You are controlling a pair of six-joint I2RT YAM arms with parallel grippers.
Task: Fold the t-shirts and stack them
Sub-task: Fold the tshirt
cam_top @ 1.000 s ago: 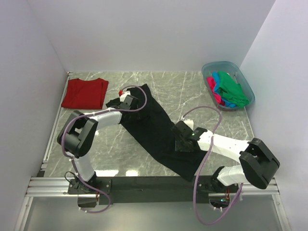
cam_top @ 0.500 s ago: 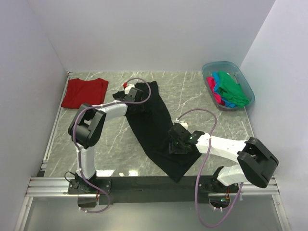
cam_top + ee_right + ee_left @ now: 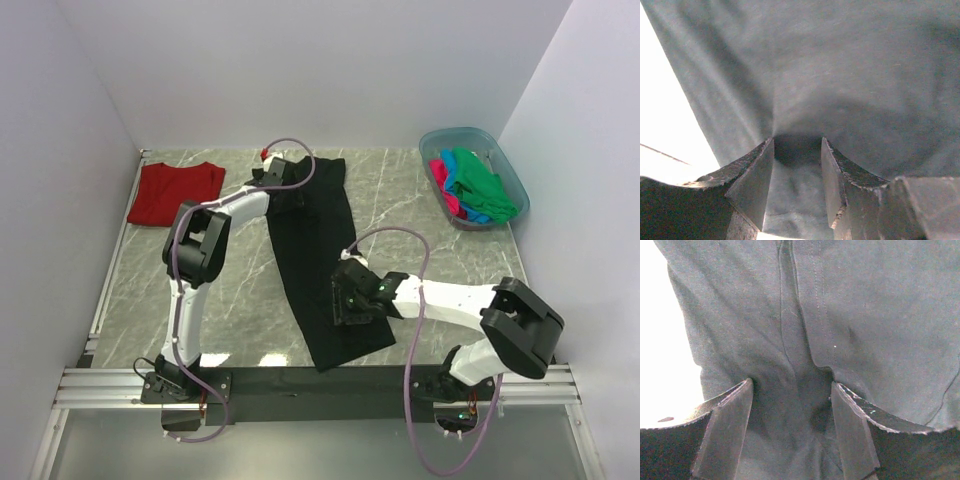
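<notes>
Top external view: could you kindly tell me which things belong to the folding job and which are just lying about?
Belongs to the job:
black t-shirt
red t-shirt, folded at the far left
green, pink and blue shirts

Just lying about:
blue plastic tub holding those coloured shirts

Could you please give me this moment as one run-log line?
left gripper: slides black t-shirt far end | right gripper: slides near end | red t-shirt: folded, far left
</notes>
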